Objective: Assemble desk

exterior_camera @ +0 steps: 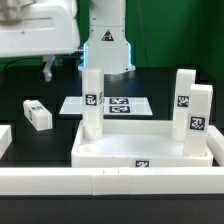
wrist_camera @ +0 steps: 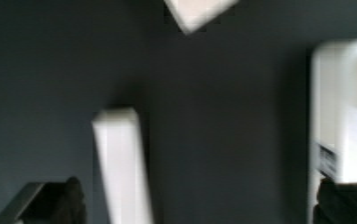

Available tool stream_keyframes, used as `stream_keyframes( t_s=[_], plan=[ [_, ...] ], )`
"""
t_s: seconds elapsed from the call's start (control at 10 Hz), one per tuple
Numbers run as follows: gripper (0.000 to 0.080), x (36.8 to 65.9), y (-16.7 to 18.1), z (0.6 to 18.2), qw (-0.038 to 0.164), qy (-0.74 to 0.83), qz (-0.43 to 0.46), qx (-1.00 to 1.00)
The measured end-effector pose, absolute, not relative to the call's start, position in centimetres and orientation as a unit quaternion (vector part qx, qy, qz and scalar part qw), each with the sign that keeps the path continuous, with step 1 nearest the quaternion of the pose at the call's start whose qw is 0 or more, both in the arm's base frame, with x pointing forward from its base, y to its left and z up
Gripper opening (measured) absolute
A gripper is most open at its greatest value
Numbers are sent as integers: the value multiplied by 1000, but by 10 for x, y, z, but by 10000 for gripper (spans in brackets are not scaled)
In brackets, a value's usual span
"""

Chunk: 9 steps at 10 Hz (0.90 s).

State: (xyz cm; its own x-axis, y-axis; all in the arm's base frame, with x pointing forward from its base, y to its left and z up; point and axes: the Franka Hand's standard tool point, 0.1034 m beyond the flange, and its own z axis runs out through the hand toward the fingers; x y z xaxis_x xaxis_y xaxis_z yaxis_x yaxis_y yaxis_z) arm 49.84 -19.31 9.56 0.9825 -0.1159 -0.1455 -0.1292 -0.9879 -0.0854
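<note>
The white desk tabletop [exterior_camera: 150, 140] lies rim-up on the black table. One white leg [exterior_camera: 92, 100] stands upright at its corner toward the exterior view's left. Two more legs [exterior_camera: 185, 98] [exterior_camera: 200, 115] stand on its side toward the exterior view's right. A loose leg [exterior_camera: 38, 113] lies flat on the table toward the exterior view's left. My gripper [exterior_camera: 48, 68] hangs above and behind that loose leg, apart from it. In the blurred wrist view the gripper [wrist_camera: 201, 205] is open and empty, with a white post [wrist_camera: 118, 165] below it near one fingertip [wrist_camera: 50, 205].
The marker board [exterior_camera: 112, 104] lies behind the tabletop, in front of the robot base [exterior_camera: 105, 45]. A long white border rail [exterior_camera: 110, 182] runs along the front and another piece [exterior_camera: 4, 140] sits at the exterior view's left. A blurred white shape [wrist_camera: 344, 110] shows in the wrist view.
</note>
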Motion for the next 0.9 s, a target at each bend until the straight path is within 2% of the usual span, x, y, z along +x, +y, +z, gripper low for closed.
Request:
stream_keyframes(
  t_s=[0.2, 0.4, 0.9],
  plan=[
    [648, 478, -196, 79, 69, 70, 138, -985],
    [648, 474, -192, 75, 83, 68, 193, -975],
    [648, 458, -199, 63, 87, 60, 347, -932]
  ],
)
